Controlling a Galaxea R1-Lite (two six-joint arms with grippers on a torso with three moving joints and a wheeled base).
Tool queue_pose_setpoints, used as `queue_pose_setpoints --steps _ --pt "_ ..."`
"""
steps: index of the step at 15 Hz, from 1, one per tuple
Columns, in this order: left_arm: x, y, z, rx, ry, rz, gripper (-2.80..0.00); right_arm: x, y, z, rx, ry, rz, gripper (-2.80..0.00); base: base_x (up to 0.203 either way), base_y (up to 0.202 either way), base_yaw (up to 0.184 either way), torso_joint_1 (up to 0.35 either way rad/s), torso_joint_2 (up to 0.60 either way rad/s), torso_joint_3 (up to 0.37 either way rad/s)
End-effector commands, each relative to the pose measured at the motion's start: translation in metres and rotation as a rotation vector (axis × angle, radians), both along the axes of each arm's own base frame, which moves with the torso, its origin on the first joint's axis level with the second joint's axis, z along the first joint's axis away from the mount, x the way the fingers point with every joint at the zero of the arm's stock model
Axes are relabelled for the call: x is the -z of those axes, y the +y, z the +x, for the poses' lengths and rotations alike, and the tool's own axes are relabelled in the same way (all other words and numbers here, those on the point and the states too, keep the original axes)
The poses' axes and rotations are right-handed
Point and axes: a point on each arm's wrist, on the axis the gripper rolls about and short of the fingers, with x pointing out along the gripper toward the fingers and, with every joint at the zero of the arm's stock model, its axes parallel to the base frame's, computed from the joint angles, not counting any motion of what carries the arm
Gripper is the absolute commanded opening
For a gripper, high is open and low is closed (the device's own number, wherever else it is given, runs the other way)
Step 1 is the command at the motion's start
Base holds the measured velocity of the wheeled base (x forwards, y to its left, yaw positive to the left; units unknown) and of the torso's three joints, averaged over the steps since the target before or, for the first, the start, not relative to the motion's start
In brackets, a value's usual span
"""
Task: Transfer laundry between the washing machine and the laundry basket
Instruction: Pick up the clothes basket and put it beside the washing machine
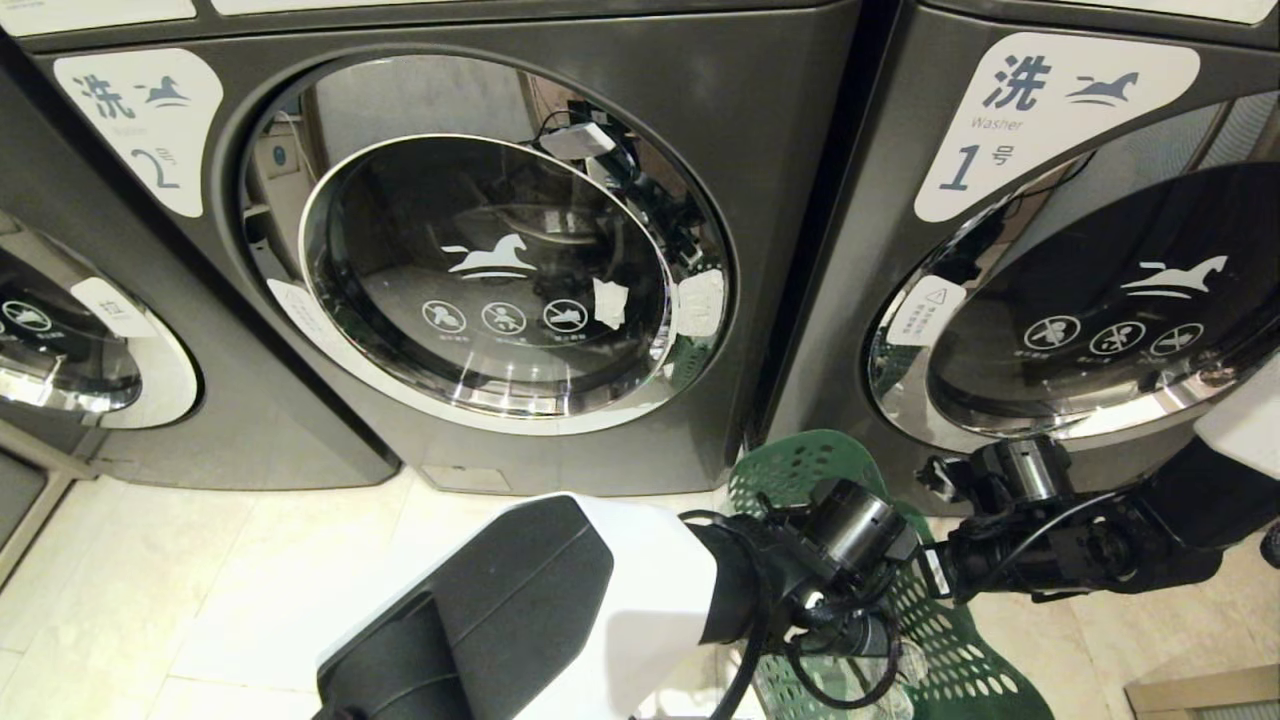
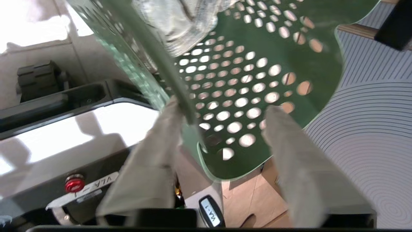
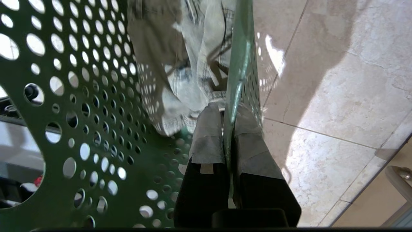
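The washing machine labelled 2 fills the upper left of the head view, its chrome-ringed glass door closed. The green perforated laundry basket sits low in front of me, between both arms. The grey-green laundry lies bunched inside the basket. My right gripper is shut on the basket's thin rim, one finger inside and one outside. My left gripper is open at the opposite rim of the basket. One of its fingers rests against the rim's edge. The laundry shows just beyond.
A like machine labelled 1 stands right of the basket, and part of another shows at far left. Pale floor tiles spread in front of the machines. My own base and a ribbed grey surface show beside the basket.
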Motion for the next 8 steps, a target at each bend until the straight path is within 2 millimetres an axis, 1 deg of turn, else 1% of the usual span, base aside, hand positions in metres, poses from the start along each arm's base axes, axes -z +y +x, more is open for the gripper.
queue_pose_setpoints --steps 1,4,8 --pt "-0.003 0.002 -0.001 -0.004 0.006 0.005 0.00 0.006 0.000 0.002 -0.001 0.003 0.001 -2.80 0.000 0.000 0.000 0.000 0.00 0.000" --pt "-0.001 0.006 -0.004 0.001 0.035 0.056 0.00 0.015 0.001 0.003 -0.006 -0.028 0.002 -2.80 0.000 0.000 0.000 0.000 0.00 0.000" --pt "-0.011 0.008 -0.006 -0.001 0.036 0.057 0.00 0.020 0.001 -0.001 -0.009 -0.025 0.000 -2.80 0.000 0.000 0.000 0.000 0.00 0.000"
